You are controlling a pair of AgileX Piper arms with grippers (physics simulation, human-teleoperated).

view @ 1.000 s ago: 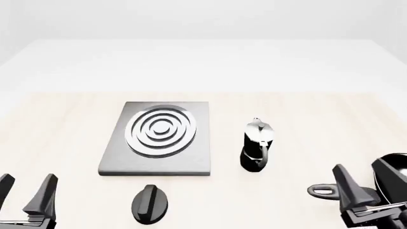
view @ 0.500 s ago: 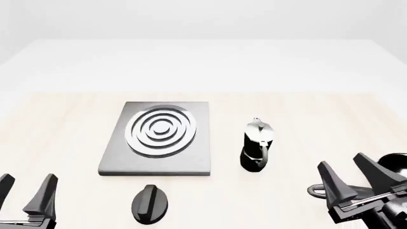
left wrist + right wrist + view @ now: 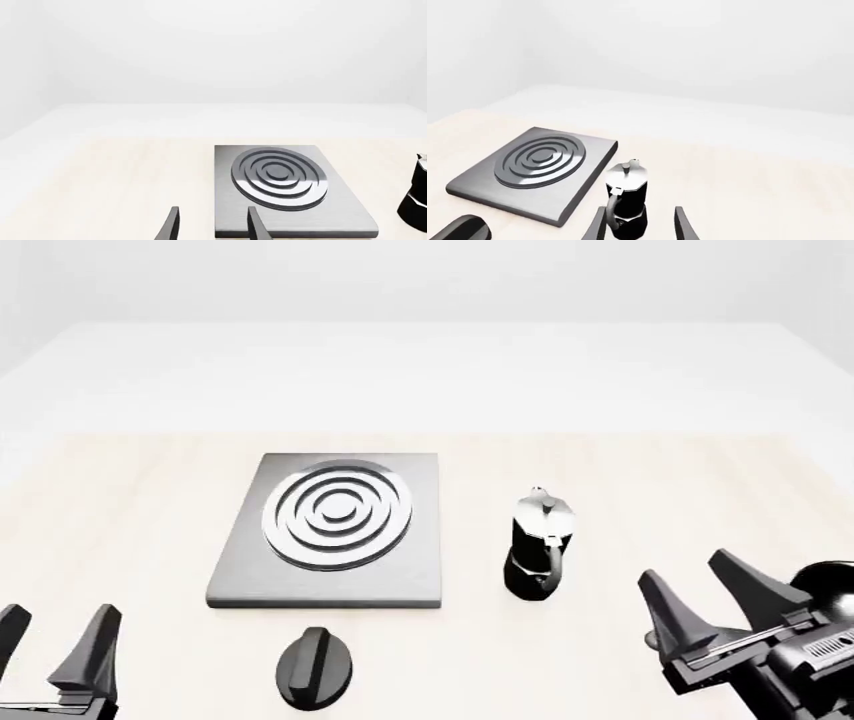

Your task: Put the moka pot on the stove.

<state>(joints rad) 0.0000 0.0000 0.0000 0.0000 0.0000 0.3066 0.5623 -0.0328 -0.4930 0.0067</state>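
Note:
The moka pot (image 3: pixel 539 545), black and faceted with a silver lid, stands upright on the table just right of the stove (image 3: pixel 416 575), a flat grey slab with concentric burner rings. Near the front right, my right gripper (image 3: pixel 685 568) is open, a short way right of the pot and nearer the table's front edge. The right wrist view shows the moka pot (image 3: pixel 627 200) ahead of the right gripper (image 3: pixel 640 209), handle on its left side, beside the stove (image 3: pixel 597 150). At the front left, my left gripper (image 3: pixel 59 615) is open and empty. The left wrist view shows the left gripper (image 3: pixel 213 210), the stove (image 3: pixel 347 215) and the pot's edge (image 3: pixel 417 200).
A black oval knob (image 3: pixel 316 668) lies on the table in front of the stove, also seen as the knob (image 3: pixel 464 230) in the right wrist view. A black frying pan (image 3: pixel 834 585) sits at the right edge, partly behind my right arm.
My right gripper has moved left and a little forward toward the moka pot, its fingers now angled toward it. The left arm, pot and stove have not moved.

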